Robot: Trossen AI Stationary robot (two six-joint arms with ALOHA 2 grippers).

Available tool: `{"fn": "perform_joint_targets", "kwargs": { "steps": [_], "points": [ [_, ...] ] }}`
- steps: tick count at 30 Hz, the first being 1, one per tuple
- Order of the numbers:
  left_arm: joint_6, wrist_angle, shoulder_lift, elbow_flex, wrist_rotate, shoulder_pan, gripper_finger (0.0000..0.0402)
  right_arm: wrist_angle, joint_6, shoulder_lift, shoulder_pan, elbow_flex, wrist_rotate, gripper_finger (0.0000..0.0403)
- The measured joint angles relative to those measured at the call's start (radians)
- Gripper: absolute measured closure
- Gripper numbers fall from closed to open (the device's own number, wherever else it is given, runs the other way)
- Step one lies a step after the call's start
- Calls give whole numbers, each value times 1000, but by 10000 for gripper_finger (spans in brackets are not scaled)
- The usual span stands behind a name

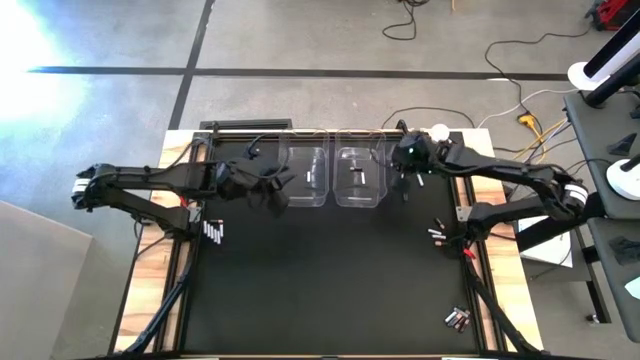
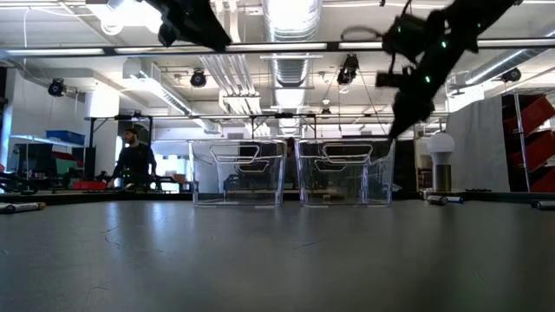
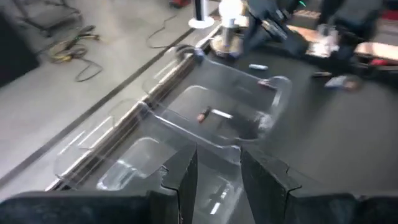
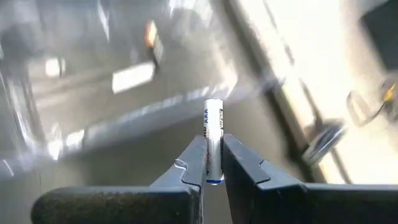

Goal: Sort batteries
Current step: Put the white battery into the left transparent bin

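while both arms reach toward the far edge of the surface in the high view, the left gripper sits beside the left clear bin and the right gripper hangs just right of the right clear bin. loose batteries lie near the left edge, more batteries near the right edge and a few by the near right corner.

from the low view, both bins stand side by side at the far edge, arms above them.

looking past the left wrist, its fingers stand apart over a bin, gripping nothing.

at the right wrist, the fingers are clamped on one white battery, held upright.
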Motion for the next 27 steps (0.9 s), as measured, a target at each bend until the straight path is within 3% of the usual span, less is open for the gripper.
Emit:
{"fn": "perform_joint_targets", "kwargs": {
  "steps": [3,6,11,14,17,27],
  "points": [
    [7,24,-58,-6,34,1,299,-3,-9,-10,4,96,-2,373],
    [-6,155,-127,-71,44,2,299,9,-14,-2,16,198,-13,374],
    [-60,632,-256,-363,55,6,299,39,5,52,59,316,-85,374],
    [-126,933,-276,-523,76,23,297,85,92,104,89,365,-143,374],
    [-174,1111,-258,-620,76,34,289,133,190,172,120,403,-226,374],
    [-208,1182,-150,-637,70,49,240,426,472,405,209,548,-495,374]
  ]
}}
